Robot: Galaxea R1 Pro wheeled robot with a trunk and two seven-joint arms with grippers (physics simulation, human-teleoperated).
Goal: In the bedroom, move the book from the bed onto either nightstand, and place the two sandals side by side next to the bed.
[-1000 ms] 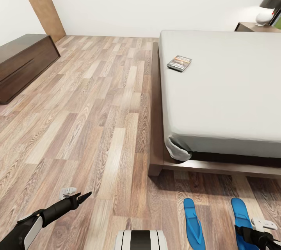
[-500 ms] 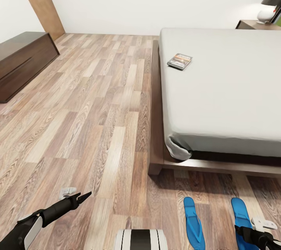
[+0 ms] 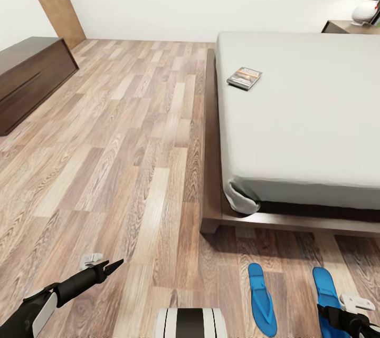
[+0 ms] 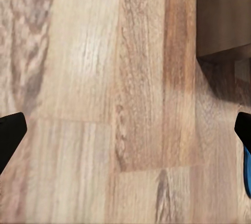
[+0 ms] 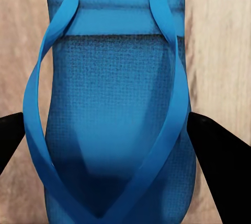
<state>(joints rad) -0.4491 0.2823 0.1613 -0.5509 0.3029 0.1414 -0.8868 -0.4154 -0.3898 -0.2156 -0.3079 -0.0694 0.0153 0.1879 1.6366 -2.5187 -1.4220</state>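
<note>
1. The bed point(image 3: 306, 116), with a pale grey mattress on a dark wooden frame, stands on the wood-plank floor point(image 3: 121, 148).
2. The book point(image 3: 244, 78) lies flat on the mattress near the bed's left edge, toward the headboard end.
3. Two blue sandals lie side by side on the floor beyond the bed's foot: the left sandal point(image 3: 261, 298) and the right sandal point(image 3: 327, 293).
4. The left arm reaches low over bare floor; the left gripper point(image 3: 113, 266) holds nothing, its fingertips set wide apart in the wrist view.
5. The right gripper point(image 5: 125, 145) holds the right sandal, a finger on either side.
6. A nightstand point(image 3: 351, 26) stands at the bed's far corner.
</note>
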